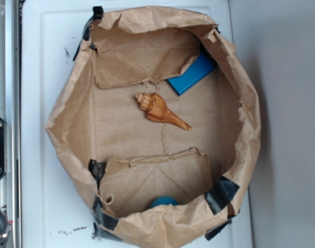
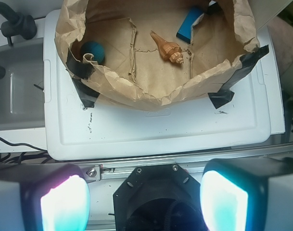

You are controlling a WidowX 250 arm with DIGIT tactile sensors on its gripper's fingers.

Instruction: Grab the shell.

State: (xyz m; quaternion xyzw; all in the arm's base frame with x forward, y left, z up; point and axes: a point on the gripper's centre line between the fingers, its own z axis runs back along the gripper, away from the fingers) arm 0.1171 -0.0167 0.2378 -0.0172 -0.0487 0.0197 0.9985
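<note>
The orange-brown ribbed shell (image 1: 158, 109) lies on the floor of the brown paper bag (image 1: 69, 98), near its middle, with its tail pointing to the lower right. In the wrist view the shell (image 2: 167, 48) lies far off inside the bag (image 2: 151, 94). My gripper (image 2: 144, 199) is open and empty. Its two glowing pads (image 2: 64, 204) stand wide apart at the bottom of the wrist view, well back from the bag and over the robot's black base. The gripper does not show in the exterior view.
A blue flat block (image 1: 191, 75) leans in the bag's far right corner. A teal ball (image 1: 163, 201) sits behind the near paper flap. The bag is taped with black tape (image 1: 222, 192) to a white board (image 1: 38, 196). A metal rail (image 1: 2, 77) runs along the left.
</note>
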